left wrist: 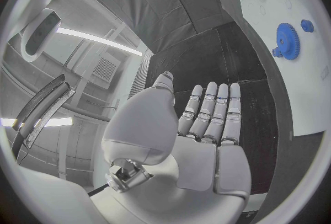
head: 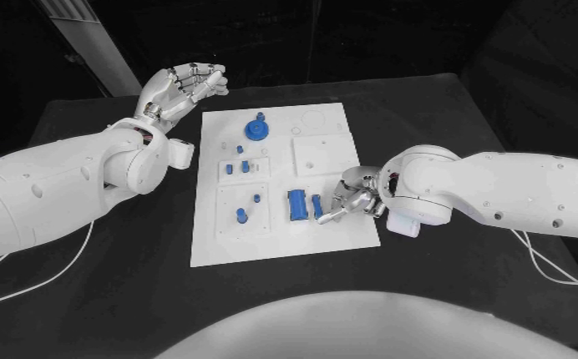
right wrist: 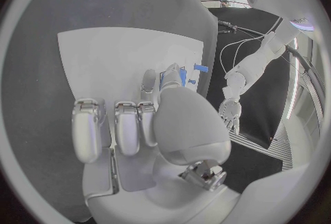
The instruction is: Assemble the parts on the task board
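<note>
So the right hand (head: pixel 349 200) is down on the task board (head: pixel 325 238), fingers curled around a blue block (head: pixel 318 205) at the board's near right part. It looks like a pinch, but I honestly can't tell whether it's actually gripping. A second blue block (head: pixel 296 206) stands just beyond its fingertips. The left hand (head: pixel 180 88) hangs off the board's far left corner, fingers spread and holding nothing. The blue gear (head: pixel 256 129) sits on the board just past that hand, and small blue pegs (head: pixel 245 165) lie between the two hands.
</note>
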`<state>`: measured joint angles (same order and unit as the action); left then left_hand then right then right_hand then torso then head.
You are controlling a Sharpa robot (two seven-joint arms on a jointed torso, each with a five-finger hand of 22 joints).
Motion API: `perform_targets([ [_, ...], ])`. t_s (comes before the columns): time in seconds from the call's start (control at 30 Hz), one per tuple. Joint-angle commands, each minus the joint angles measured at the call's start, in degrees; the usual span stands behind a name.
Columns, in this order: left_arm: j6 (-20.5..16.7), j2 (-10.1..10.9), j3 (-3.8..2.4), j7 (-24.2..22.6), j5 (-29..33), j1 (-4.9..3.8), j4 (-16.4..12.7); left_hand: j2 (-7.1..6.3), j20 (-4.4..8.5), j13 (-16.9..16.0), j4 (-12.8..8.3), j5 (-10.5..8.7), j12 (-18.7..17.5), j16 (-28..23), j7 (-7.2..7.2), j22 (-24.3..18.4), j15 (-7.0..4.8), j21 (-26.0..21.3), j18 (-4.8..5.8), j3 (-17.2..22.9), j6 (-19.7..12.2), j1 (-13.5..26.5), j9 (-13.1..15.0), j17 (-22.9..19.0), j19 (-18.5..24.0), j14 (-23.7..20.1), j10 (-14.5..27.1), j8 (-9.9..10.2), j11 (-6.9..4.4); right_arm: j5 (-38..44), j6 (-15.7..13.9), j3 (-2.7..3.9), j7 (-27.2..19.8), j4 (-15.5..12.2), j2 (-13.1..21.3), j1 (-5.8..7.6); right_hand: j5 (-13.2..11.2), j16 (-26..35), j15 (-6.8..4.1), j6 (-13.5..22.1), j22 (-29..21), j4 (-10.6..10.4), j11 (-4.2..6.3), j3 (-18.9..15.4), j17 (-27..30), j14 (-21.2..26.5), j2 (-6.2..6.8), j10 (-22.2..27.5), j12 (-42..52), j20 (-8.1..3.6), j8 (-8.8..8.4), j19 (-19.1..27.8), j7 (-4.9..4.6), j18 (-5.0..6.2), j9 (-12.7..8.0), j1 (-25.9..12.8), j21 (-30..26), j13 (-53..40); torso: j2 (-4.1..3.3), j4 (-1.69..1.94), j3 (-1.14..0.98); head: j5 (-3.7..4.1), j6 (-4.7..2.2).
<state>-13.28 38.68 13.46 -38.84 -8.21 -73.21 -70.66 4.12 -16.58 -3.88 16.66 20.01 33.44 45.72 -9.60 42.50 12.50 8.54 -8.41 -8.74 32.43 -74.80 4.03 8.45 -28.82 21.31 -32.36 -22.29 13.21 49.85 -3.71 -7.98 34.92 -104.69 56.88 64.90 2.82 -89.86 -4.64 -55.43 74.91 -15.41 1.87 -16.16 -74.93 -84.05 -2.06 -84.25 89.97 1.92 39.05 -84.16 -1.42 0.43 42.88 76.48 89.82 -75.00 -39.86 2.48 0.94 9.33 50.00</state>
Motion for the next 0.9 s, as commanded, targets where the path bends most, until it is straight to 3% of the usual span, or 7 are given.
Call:
perform_targets([
  [0.03, 0.61, -0.05, -0.04, -6.55, 0.14, -0.06, 0.01, 0.45, 0.03, 0.08, 0.07, 0.26, 0.17, 0.39, -5.9, -0.05, 0.1, -0.19, 1.13, -0.25, -0.32, 0.06, -0.07, -0.05, -0.05, -0.44, 0.28, -0.2, 0.09, 0.28, -1.5, 0.0, -1.31, -0.09, 0.0, 0.05, -0.13, -0.14, -0.16, -0.39, 15.09, -0.72, 0.12, 0.02, -15.07, -5.95, 0.12, -5.75, 0.03, -0.43, 0.08, -5.84, 0.09, -0.43, 0.11, -0.77, 0.18, -15.0, -0.02, 0.03, -0.01, 0.0, 0.0],
  [0.13, 0.6, -0.03, -0.04, -6.53, 0.14, -0.06, 0.0, 0.45, 0.03, 0.08, 0.07, 0.26, 0.17, 0.39, -5.9, -0.05, 0.1, -0.19, 1.13, -0.25, -0.32, 0.06, -0.07, -0.05, -0.05, -0.44, 0.28, -0.2, 0.09, 0.28, -1.76, 0.0, -1.3, -0.02, -0.03, 0.05, -0.13, -0.14, -0.18, -0.44, 15.09, -1.18, 0.13, 0.09, -15.07, -5.95, 0.25, -5.75, 0.03, -0.44, 0.03, -5.84, 0.11, -0.43, 0.19, -1.2, 0.18, -15.0, -0.03, 0.04, 0.0, 0.01, 0.0],
  [0.6, 0.61, 0.02, -0.04, -6.51, 0.14, -0.04, -0.02, 0.45, 0.03, 0.08, 0.07, 0.26, 0.17, 0.39, -5.9, -0.05, 0.1, -0.19, 1.13, -0.25, -0.32, 0.06, -0.07, -0.05, -0.05, -0.44, 0.28, -0.2, 0.09, 0.34, -1.17, 0.0, -0.24, 0.24, -0.32, 0.05, -0.12, -0.14, -0.27, -0.55, 15.09, -0.71, 0.32, 0.92, -15.07, -5.95, -1.55, -5.75, 0.03, -0.51, -0.15, -5.84, 0.34, -0.43, 0.52, -0.13, 0.18, -15.0, 0.0, 0.01, -0.01, 0.08, 0.0],
  [0.7, 0.6, 0.04, -0.04, -6.5, 0.14, -0.04, -0.03, 0.45, 0.03, 0.08, 0.07, 0.26, 0.17, 0.39, -5.9, -0.05, 0.1, -0.19, 1.13, -0.25, -0.32, 0.06, -0.07, -0.05, -0.05, -0.44, 0.28, -0.2, 0.09, 0.38, -1.14, 0.0, -0.11, 0.3, -0.4, 0.04, -0.12, -0.14, -0.31, -0.58, 15.09, -0.53, 0.4, 1.24, -15.07, -5.95, -2.35, -5.75, 0.03, -0.53, -0.21, -5.84, 0.42, -0.43, 0.62, 0.59, 0.18, -15.0, -0.01, 0.02, 0.01, 0.11, 0.0],
  [0.9, 0.58, 0.06, -0.04, -6.48, 0.14, -0.03, -0.04, 0.45, 0.03, 0.08, 0.07, 0.26, 0.17, 0.39, -5.9, -0.05, 0.1, -0.19, 1.13, -0.25, -0.32, 0.06, -0.07, -0.05, -0.05, -0.44, 0.28, -0.2, 0.09, 0.52, -1.16, 0.0, 0.17, 0.38, -0.63, 0.04, -0.09, -0.14, -0.37, -0.53, 15.09, -0.15, 0.59, 2.46, -15.07, -5.95, -5.12, -5.75, 0.03, -0.59, -0.53, -5.84, 0.64, -0.43, 0.78, 2.75, 0.18, -15.0, -0.04, 0.02, -0.01, 0.19, 0.0],
])
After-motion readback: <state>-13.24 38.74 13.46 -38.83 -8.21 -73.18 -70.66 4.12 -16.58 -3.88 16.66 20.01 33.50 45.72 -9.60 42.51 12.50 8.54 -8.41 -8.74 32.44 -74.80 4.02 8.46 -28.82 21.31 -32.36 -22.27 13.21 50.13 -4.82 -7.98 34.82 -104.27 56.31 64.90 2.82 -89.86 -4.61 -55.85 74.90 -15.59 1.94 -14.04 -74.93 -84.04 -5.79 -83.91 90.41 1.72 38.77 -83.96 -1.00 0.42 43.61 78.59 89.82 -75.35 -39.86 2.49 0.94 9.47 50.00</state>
